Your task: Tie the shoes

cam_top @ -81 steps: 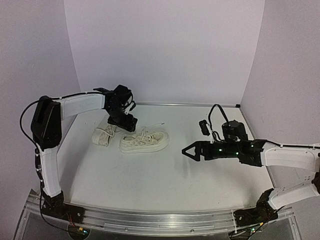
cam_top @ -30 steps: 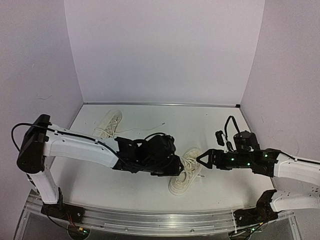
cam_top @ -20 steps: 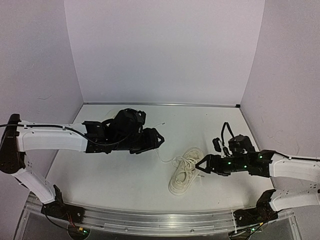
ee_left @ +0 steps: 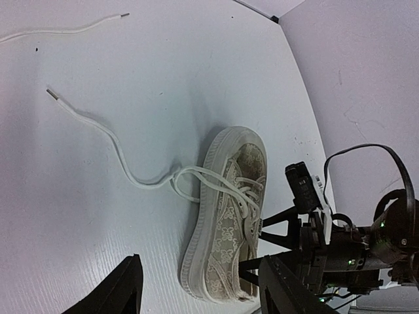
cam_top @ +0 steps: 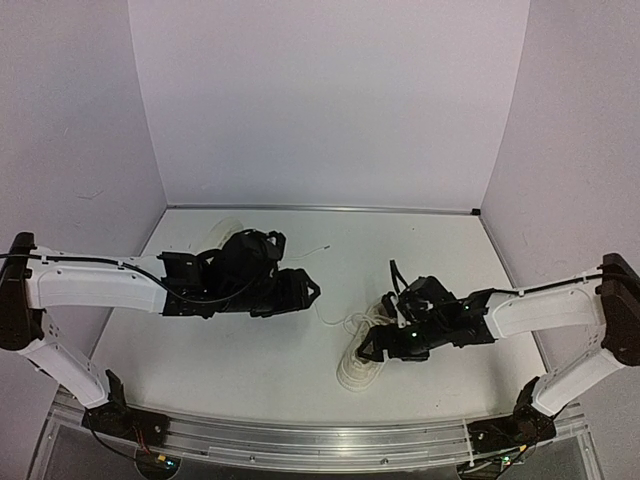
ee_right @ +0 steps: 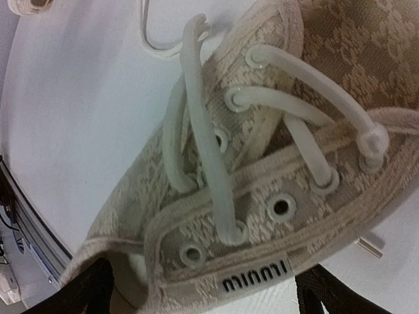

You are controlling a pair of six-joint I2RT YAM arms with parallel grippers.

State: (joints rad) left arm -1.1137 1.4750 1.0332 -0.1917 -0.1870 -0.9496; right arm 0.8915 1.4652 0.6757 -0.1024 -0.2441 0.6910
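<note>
One cream-white shoe (cam_top: 353, 374) stands upright at the front of the table, laces loose. In the left wrist view this shoe (ee_left: 226, 209) has one lace (ee_left: 105, 131) trailing away across the table. My right gripper (cam_top: 366, 348) is open at the shoe's collar, and its fingers (ee_right: 91, 291) stand either side of the tongue and eyelets (ee_right: 281, 206). My left gripper (cam_top: 312, 290) is open and empty, a short way left of the shoe and pointing at it. Only a corner of the second shoe (ee_right: 23, 5) shows; the left arm hides most of it from above.
Pale walls enclose the white table (cam_top: 250, 350) on three sides. A second loose lace (ee_left: 65, 29) lies on the far part of the table. The metal rail (cam_top: 300, 440) with the arm bases runs along the near edge.
The left gripper let go of the shoe, opened and drew back to the left. The right gripper moved left onto the shoe's collar, its jaws narrowing slightly.
</note>
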